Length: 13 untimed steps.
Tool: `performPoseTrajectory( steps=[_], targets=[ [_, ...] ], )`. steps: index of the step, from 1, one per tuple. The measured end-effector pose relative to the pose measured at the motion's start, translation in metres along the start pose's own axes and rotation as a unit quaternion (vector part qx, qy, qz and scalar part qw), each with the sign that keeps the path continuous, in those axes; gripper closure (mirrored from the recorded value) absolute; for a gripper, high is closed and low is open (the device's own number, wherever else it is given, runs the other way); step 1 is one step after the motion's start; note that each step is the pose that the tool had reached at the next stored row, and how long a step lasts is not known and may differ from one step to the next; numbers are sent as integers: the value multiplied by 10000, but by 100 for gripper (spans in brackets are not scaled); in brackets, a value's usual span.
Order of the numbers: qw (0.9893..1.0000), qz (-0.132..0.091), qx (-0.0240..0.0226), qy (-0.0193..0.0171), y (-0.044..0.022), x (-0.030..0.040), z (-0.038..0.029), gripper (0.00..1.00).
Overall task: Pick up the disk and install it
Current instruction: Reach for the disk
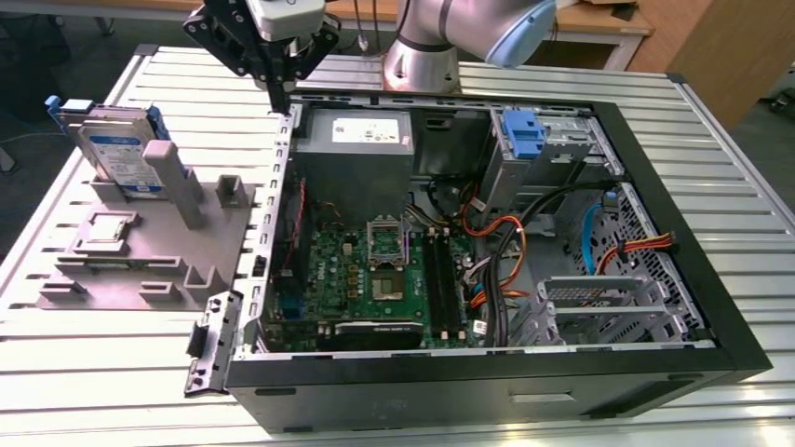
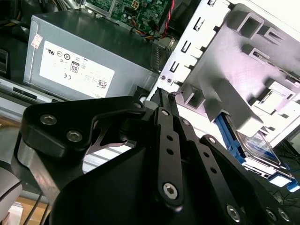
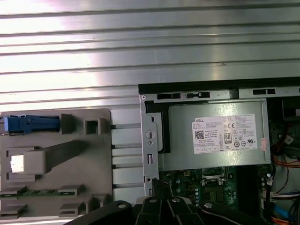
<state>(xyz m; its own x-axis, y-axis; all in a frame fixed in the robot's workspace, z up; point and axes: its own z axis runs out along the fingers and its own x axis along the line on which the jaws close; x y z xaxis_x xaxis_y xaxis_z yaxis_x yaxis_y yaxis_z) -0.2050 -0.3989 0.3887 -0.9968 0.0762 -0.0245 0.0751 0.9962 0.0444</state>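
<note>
The disk [image 1: 118, 154] stands upright in a slot of the grey fixture block [image 1: 137, 251] at the exterior view's left, silver with a blue-and-white label and a blue carrier frame. Its blue edge shows in the first wrist view [image 3: 33, 124] and the second wrist view [image 2: 248, 140]. My gripper [image 1: 279, 101] hangs over the case's back corner, to the right of the disk in the exterior view and apart from it. The black fingers [image 2: 164, 101] meet at their tips, shut on nothing.
The open computer case [image 1: 497, 377] lies on a slatted metal table [image 1: 74, 372]. Inside are the power supply [image 1: 360, 130], the motherboard [image 1: 372, 270], cables, a blue bracket [image 1: 522, 130] at the upper bay and a metal drive cage [image 1: 597, 303].
</note>
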Motion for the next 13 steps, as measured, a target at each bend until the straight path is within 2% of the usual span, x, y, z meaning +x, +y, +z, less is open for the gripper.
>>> performPoseTrajectory(
  steps=[13],
  targets=[
    [10000,0,0,1,-3,42,4,90]
  ],
)
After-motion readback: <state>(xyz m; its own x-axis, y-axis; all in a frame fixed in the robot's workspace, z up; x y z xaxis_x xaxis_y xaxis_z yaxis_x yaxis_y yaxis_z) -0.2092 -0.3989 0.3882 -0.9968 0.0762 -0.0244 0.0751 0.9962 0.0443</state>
